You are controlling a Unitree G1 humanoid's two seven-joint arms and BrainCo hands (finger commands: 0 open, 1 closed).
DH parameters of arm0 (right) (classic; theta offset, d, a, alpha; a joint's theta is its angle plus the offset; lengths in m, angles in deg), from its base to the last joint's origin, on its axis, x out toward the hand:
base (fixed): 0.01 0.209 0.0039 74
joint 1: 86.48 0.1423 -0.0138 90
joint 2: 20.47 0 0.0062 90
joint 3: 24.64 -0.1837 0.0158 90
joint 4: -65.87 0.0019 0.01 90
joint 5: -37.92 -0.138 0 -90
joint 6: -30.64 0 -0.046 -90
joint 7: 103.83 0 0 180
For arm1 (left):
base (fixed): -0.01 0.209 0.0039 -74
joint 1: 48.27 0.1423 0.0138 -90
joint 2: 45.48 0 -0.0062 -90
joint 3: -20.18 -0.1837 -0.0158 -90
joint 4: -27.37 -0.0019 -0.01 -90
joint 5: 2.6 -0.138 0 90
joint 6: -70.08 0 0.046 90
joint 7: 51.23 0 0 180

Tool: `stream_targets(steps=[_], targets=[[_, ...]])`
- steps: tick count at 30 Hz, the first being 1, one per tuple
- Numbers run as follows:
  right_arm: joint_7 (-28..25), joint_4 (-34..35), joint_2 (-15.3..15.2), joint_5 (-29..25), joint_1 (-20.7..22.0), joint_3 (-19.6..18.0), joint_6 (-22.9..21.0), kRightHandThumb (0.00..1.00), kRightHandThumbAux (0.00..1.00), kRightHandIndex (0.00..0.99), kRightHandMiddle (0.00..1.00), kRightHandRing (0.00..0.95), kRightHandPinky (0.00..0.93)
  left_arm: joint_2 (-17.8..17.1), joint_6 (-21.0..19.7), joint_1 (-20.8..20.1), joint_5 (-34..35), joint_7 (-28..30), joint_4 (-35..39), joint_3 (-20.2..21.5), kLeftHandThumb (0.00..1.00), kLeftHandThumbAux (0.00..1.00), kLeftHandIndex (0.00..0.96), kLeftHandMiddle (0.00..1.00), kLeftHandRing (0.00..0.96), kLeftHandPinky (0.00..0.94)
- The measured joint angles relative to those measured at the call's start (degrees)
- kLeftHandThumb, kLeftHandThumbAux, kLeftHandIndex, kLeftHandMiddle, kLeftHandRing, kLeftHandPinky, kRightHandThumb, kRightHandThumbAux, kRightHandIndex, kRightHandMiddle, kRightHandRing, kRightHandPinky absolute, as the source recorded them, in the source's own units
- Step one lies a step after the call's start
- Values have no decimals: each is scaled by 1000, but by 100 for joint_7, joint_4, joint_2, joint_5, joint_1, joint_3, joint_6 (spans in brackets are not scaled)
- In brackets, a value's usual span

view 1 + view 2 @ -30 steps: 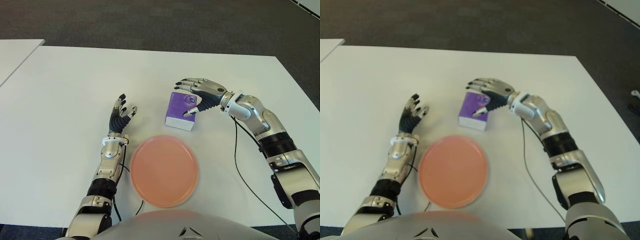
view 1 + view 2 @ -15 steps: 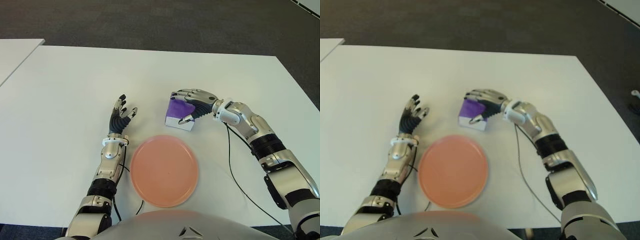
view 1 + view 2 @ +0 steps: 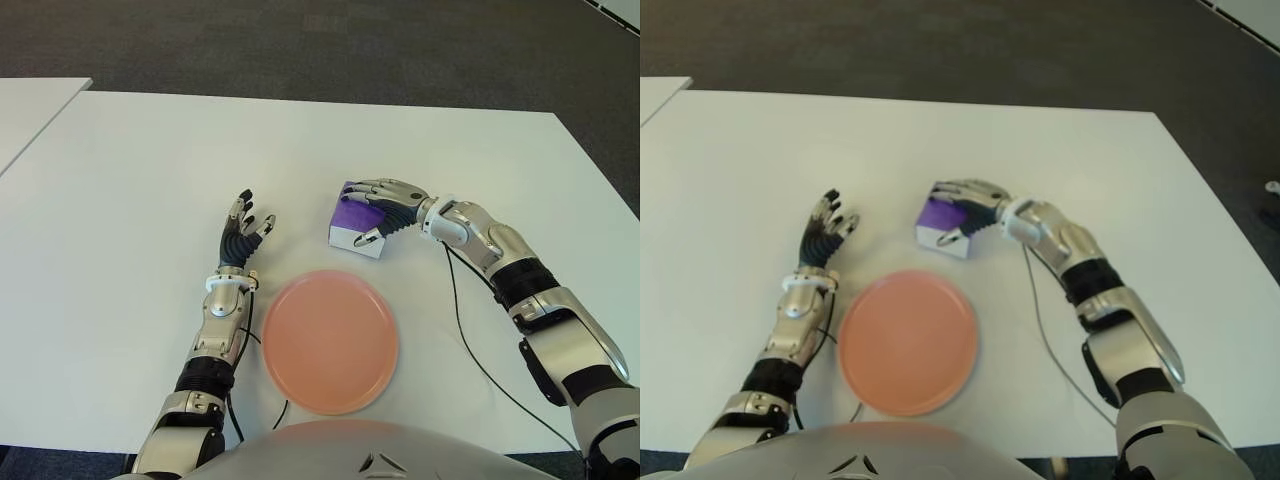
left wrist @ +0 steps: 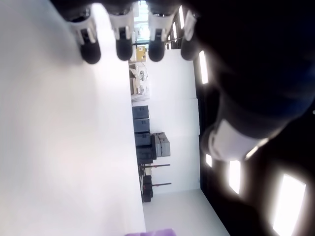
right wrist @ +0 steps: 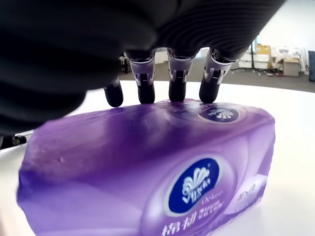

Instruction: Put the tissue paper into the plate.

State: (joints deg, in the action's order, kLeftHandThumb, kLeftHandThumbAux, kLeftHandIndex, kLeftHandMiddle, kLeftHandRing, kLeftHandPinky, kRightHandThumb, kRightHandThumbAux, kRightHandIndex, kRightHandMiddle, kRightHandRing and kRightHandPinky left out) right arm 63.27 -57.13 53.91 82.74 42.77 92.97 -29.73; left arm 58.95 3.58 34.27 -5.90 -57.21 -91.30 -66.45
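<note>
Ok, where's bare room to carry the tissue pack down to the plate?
The plate holds nothing, and the table strip between it and the tissue pack is bare. The right hand wraps the pack. The left hand shows left of the plate, fingers spread; a cable lies to its right.

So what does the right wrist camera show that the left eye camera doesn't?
Only the right wrist view shows the blue logo printed on the purple tissue pack, and the fingers of the right hand reaching over its far edge. Only the left eye view shows the pink plate and the left hand open beside it on the left. Both show the right hand over the pack.
</note>
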Motion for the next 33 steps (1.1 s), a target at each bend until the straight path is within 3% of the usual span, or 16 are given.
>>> stream_targets(steps=[26, 33], targets=[[469, -489, 51, 98, 161, 328, -64, 387, 273, 0, 0, 0, 0, 3, -20, 120, -9, 0, 183, -3, 120, 727, 75, 52, 22, 2], [1017, -476, 54, 239, -92, 501, -67, 405, 278, 0, 0, 0, 0, 9, -85, 187, -1, 0, 285, -1, 135, 721, 83, 56, 18, 0]])
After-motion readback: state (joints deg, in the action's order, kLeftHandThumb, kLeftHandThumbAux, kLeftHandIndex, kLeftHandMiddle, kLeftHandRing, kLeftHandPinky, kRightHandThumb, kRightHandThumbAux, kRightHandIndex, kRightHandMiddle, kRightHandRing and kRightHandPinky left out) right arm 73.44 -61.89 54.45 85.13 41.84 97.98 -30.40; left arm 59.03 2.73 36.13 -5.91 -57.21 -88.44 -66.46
